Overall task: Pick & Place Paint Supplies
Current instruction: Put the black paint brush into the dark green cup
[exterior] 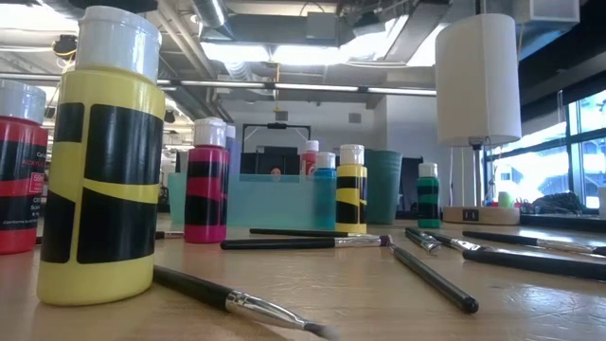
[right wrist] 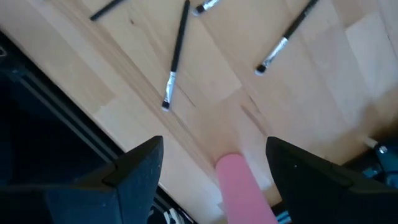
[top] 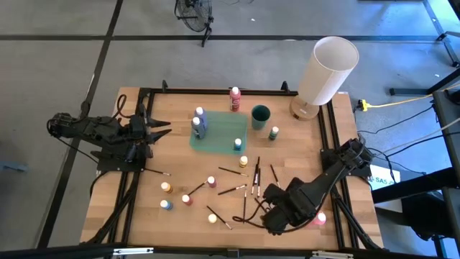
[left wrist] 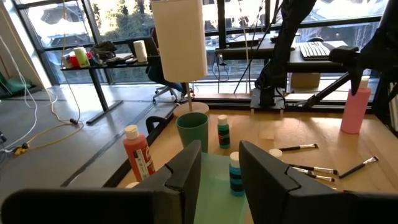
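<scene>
- The right gripper (top: 282, 220) is well above the near right part of the wooden table (top: 129, 187). Its two dark fingers (right wrist: 134, 168) are spread wide apart.
- A tall pink bottle (right wrist: 241, 190) stands to the right of those fingers. The fingers do not touch it. In the high view the pink bottle (top: 320, 219) peeks out just beside the arm.
- Thin dark-handled brushes (top: 233, 190) lie scattered on the wood near the right gripper, some crossing each other.
- Small white-capped bottles stand near the front left: an orange one (top: 166, 187), a blue one (top: 165, 205), a red one (top: 187, 199) and a yellow one (top: 212, 218).
- In the low view, a big yellow and black bottle (exterior: 102, 161) stands very close to the camera, with a brush (exterior: 237, 301) lying at its foot.
- The left gripper (top: 159, 131) waits at the left edge of the table. Its fingers (left wrist: 267, 168) are a little apart and hold nothing.
- A see-through green tray (top: 219, 134) lies in the middle. Two bottles (top: 199, 122) stand at its left end and a small one (top: 238, 144) at its near right edge.
- Behind the tray stands a red bottle; right of the tray stand a dark green cup (top: 260, 115) and a green bottle (top: 274, 132).
- A big white cylinder (top: 328, 70) stands at the far right corner.
</scene>
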